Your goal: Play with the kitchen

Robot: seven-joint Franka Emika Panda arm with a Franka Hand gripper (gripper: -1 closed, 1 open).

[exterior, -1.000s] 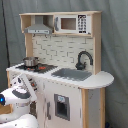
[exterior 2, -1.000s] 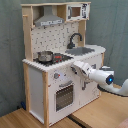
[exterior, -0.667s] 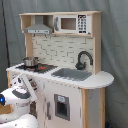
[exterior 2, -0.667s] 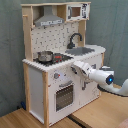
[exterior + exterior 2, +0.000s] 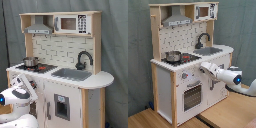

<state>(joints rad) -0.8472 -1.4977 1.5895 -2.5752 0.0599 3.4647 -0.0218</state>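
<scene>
We saw the gripper (image 5: 202, 66) pressed against the kitchen (image 5: 183, 60) front; its jaws were hidden, so we could not tell their state.

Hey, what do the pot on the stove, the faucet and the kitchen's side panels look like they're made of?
The pot looks like shiny metal: silvery with bright highlights. The faucet is plain black with little shine, probably plastic or painted wood. The side panels of the kitchen show pale tan, seemingly unpainted wood, beside white painted fronts.
</scene>
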